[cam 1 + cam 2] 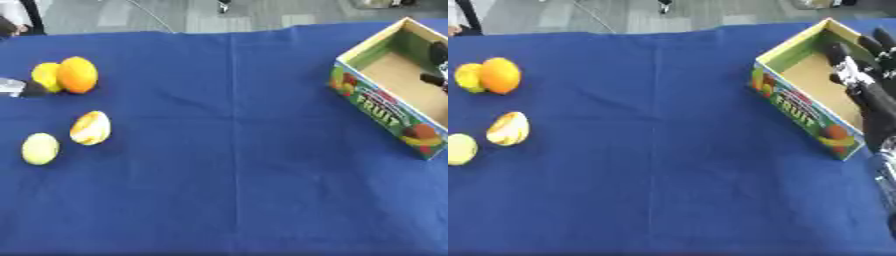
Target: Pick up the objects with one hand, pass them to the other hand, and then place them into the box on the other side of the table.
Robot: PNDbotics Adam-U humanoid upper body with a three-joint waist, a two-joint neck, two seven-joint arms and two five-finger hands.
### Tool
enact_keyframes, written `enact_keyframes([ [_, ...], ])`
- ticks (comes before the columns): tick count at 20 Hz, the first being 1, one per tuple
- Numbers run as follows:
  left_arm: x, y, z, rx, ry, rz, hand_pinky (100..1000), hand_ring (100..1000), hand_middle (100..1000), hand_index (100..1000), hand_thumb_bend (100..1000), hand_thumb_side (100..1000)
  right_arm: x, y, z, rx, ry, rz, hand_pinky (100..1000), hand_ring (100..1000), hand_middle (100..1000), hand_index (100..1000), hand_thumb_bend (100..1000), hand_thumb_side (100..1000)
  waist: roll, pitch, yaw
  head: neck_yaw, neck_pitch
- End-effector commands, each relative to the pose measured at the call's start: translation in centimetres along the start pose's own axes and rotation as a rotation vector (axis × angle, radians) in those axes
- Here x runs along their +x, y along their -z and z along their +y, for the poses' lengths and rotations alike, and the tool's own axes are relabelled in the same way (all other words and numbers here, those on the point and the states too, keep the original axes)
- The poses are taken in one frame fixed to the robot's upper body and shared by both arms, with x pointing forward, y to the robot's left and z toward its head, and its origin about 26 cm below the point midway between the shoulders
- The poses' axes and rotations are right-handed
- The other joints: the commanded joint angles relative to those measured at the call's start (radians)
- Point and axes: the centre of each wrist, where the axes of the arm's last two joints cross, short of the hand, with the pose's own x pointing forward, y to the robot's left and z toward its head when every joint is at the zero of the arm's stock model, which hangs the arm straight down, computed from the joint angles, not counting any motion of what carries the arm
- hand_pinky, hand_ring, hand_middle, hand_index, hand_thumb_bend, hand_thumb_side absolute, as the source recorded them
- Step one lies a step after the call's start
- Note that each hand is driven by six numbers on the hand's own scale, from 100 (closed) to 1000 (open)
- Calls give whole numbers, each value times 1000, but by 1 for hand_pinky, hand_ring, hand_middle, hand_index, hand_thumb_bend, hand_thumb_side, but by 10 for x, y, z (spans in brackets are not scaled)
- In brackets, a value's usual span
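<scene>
right eye view, blue tablecloth, grey floor beyond, right hand fingers released over box

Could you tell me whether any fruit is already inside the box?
No, the box shows only bare cardboard floor; all four fruits lie on the cloth at left.

Tablecloth: matt blue cloth, you see a crease down its middle.
Fruit box: printed cardboard, green walls and plain brown floor inside.
Orange: smooth, slightly glossy skin.
Right hand: black, silver parts.

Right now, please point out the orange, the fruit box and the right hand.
orange (78,74): left eye view, middle of its peel.
fruit box (802,114): right eye view, printed front wall.
right hand (874,97): right eye view, its back.
</scene>
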Motion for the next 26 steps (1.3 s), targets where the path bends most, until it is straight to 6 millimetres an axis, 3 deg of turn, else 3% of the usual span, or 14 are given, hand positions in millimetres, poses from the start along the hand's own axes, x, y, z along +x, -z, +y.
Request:
enact_keyframes([
  [1,2,1,12,-51,54,20,849,756,687,767,832,322,11,3,-2,19,-16,-32,731,837,940,995,486,335,11,-30,0,4,0],
  [7,8,8,10,-146,91,9,846,755,689,760,807,332,11,3,-1,22,-15,-29,730,836,939,994,485,336,12,-29,-1,16,2],
  [10,9,13,6,-180,72,6,831,738,670,752,752,346,11,3,-1,21,-15,-28,730,836,940,994,485,336,12,-28,-2,19,3],
  [12,10,16,1,-209,63,8,827,735,666,748,803,321,11,3,-1,21,-15,-27,730,837,940,994,483,335,12,-28,-4,19,3],
  [13,11,19,-2,-229,57,8,826,735,668,747,731,347,11,3,-1,22,-14,-26,730,837,940,994,485,337,12,-28,-5,18,3],
  [17,16,29,-10,-284,77,20,825,750,694,758,741,343,11,3,0,27,-11,-21,730,837,940,994,485,337,13,-28,-7,23,4],
  [23,22,47,-23,-282,191,63,819,770,724,762,761,284,11,3,1,30,-7,-16,730,837,941,994,485,337,13,-27,-10,51,8],
  [26,14,56,-28,-279,252,108,818,777,734,760,744,222,10,2,2,29,-6,-12,730,837,941,994,486,338,13,-27,-11,56,7],
])
